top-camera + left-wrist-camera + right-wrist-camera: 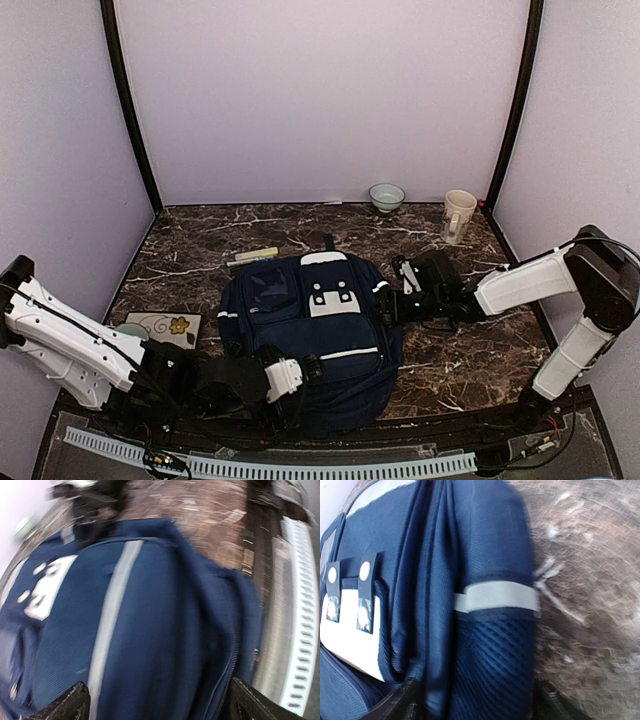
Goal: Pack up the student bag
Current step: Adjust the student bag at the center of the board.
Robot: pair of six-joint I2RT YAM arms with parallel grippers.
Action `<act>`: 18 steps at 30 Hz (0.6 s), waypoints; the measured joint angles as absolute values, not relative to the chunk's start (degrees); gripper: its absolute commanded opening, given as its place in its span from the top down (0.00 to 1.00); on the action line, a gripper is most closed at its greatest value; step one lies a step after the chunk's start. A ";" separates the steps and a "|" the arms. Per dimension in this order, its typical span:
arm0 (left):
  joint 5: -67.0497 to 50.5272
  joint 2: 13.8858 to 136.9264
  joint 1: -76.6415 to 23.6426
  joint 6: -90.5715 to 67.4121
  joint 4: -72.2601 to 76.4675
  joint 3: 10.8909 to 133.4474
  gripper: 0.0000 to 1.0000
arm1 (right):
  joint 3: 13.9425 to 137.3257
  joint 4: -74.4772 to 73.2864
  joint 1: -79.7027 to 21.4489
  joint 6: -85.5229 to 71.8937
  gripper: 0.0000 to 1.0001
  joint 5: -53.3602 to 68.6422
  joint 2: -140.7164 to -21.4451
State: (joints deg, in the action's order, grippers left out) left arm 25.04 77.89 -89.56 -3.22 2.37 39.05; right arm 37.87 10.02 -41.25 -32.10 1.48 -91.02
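**Top view.** The bag (310, 335) lies flat, front up, at the middle of the bench (470, 350), with its lower end at the near edge. The left tool (308, 368) sits over that lower end. The right tool (390, 303) is at the bag's right side.

**Left wrist view.** The left tool (155, 702) is spread wide and holds nothing. The bag (150, 630) fills the space below it, just beside the white rail (295, 630). Risk: a pull toward the arms would likely slide the bag over the edge.

**Right wrist view.** The right tool (475, 702) is open and grips nothing. Its fingers (402, 702) straddle the side pocket (495, 665). Risk: closing here would likely pinch only loose fabric, which may slip or drag the whole bag.
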 measured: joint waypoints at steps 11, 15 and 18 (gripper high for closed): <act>33.89 67.92 -67.16 -28.36 -14.09 39.72 0.01 | 40.51 12.78 -40.86 -30.44 0.99 7.01 -94.94; 31.20 67.66 -59.40 -32.29 -15.29 36.53 0.01 | 40.42 12.19 -40.86 -30.06 1.00 6.61 -93.82; 28.75 67.68 -54.30 -34.02 -14.87 34.50 0.02 | 39.86 12.27 -40.86 -30.06 1.00 6.44 -93.19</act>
State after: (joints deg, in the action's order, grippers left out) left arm 28.75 67.68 -54.30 -34.02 -14.87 34.50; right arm 39.86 12.27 -40.86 -30.06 6.44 -93.19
